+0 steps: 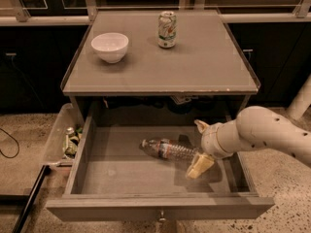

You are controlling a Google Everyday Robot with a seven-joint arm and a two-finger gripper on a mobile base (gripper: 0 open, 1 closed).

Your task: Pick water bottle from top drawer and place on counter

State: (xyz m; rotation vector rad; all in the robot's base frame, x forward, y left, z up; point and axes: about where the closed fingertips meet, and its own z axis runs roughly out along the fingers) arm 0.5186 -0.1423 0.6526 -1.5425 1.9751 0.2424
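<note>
arm (262,130): white, speckled | end effector (196,148): 2 cream fingers (200,165), in top drawer (146,208)

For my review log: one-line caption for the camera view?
Open gripper inside top drawer, at lying water bottle; bowl and can on counter.

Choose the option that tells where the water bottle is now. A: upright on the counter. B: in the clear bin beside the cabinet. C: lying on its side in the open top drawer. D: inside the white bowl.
C: the water bottle lies on its side in the top drawer, the open hand at one end; the counter holds only a bowl and a can.
</note>
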